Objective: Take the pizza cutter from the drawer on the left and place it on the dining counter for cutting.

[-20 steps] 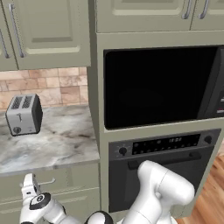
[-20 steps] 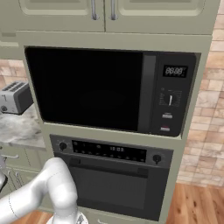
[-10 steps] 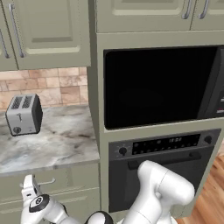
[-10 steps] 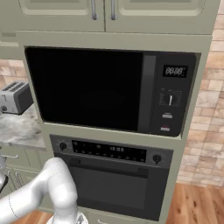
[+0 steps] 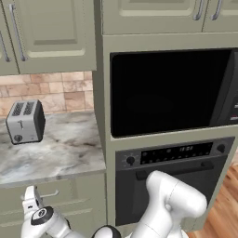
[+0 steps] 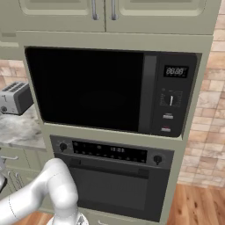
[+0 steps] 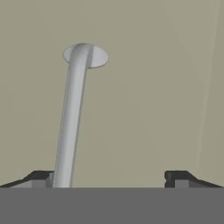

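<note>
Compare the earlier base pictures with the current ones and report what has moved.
Very little. In the left base view the gripper at the drawer front has crept a touch to the right along the silver bar handle and sits slightly lower. Nothing was grasped or released. The drawer stays closed. The toaster, microwave, oven and the camera views are unchanged.

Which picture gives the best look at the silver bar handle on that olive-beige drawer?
The hand view: the silver bar handle runs large up the plain drawer front. In the left base view it is a tiny bar beside the gripper; the right base view shows it small at the left edge.
</note>
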Controlling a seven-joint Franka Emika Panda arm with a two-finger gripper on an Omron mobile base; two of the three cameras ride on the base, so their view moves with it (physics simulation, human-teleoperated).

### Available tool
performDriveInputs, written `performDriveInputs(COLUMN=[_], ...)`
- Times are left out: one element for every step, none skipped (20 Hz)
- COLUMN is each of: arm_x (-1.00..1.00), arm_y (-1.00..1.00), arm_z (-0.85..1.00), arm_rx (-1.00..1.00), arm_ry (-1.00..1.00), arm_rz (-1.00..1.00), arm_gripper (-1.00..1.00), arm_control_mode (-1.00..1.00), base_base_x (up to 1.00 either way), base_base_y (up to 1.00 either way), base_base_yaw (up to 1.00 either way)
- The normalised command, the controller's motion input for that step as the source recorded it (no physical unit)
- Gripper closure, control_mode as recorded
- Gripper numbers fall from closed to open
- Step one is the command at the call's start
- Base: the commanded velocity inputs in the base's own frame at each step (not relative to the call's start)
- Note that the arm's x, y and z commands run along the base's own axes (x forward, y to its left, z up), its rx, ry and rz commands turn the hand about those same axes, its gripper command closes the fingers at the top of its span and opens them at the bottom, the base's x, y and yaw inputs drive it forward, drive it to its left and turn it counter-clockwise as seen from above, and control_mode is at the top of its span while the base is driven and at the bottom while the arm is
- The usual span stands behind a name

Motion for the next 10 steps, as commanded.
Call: performDriveInputs(arm_x=[0.00, 0.00, 0.00, 0.00, 0.00, 0.00, 0.00, 0.00, 0.00, 0.00], arm_y=[0.00, 0.00, 0.00, 0.00, 0.00, 0.00, 0.00, 0.00, 0.00, 0.00], arm_z=[0.00, 0.00, 0.00, 0.00, 0.00, 0.00, 0.00, 0.00, 0.00, 0.00], arm_rx=[0.00, 0.00, 0.00, 0.00, 0.00, 0.00, 0.00, 0.00, 0.00, 0.00], arm_ry=[0.00, 0.00, 0.00, 0.00, 0.00, 0.00, 0.00, 0.00, 0.00, 0.00], arm_rz=[0.00, 0.00, 0.00, 0.00, 0.00, 0.00, 0.00, 0.00, 0.00, 0.00], arm_gripper=[-1.00, -1.00, -1.00, -1.00, -1.00, -1.00, -1.00, -1.00, 1.00, 1.00], arm_control_mode=[-1.00, -1.00, -1.00, -1.00, -1.00, -1.00, -1.00, -1.00, -1.00, -1.00], base_base_x=[0.00, 0.00, 0.00, 0.00, 0.00, 0.00, 0.00, 0.00, 0.00, 0.00], base_base_y=[0.00, 0.00, 0.00, 0.00, 0.00, 0.00, 0.00, 0.00, 0.00, 0.00], base_base_yaw=[0.00, 0.00, 0.00, 0.00, 0.00, 0.00, 0.00, 0.00, 0.00, 0.00])
